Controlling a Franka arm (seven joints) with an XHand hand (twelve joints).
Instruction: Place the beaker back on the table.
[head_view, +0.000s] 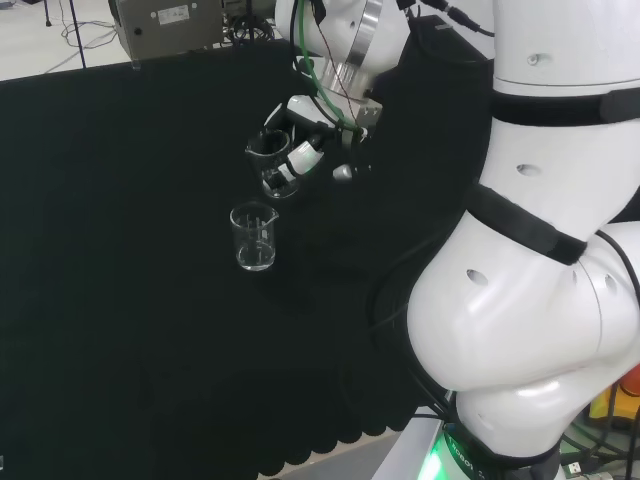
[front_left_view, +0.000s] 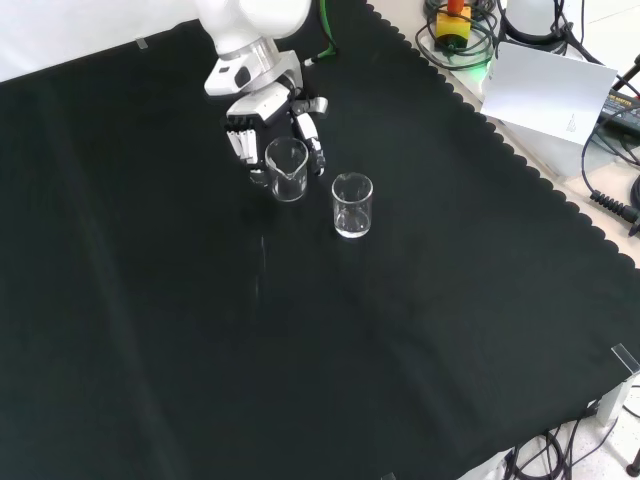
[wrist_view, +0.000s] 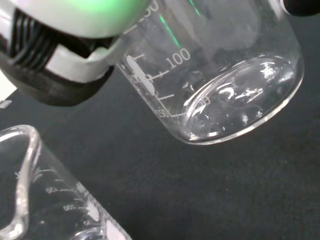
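While the black cloth (front_left_view: 150, 330) spreads over the whole surface, the white arm (head_view: 530, 250) looms at the right of the head view and reaches toward the cloth's middle. At its end the black and white hand (front_left_view: 262, 110) comes in from the top of the front view, its fingers (front_left_view: 314, 140) curled round a clear glass beaker (front_left_view: 287, 168). In that view the fingers flank the glass on both sides and behind, with the beaker sitting just in front of the palm. In the head view the same beaker (head_view: 272, 160) lies to the left of the hand (head_view: 305, 140), fingers wrapped about its wall.

The beaker stands close to upright, its long axis near vertical with a slight lean, its open mouth and pouring lip facing up. In the wrist view the beaker (wrist_view: 220, 85) appears with its rounded base above the dark cloth (wrist_view: 210, 195), and a finger (wrist_view: 65, 65) presses against its graduated side. Whether the base touches the cloth I cannot tell.

A second clear beaker (front_left_view: 352, 204) stands free and upright on the cloth, just beside the held one, to its right and nearer in the front view, below it in the head view (head_view: 253, 236). Its rim and spout (wrist_view: 25, 175) show close by in the wrist view.
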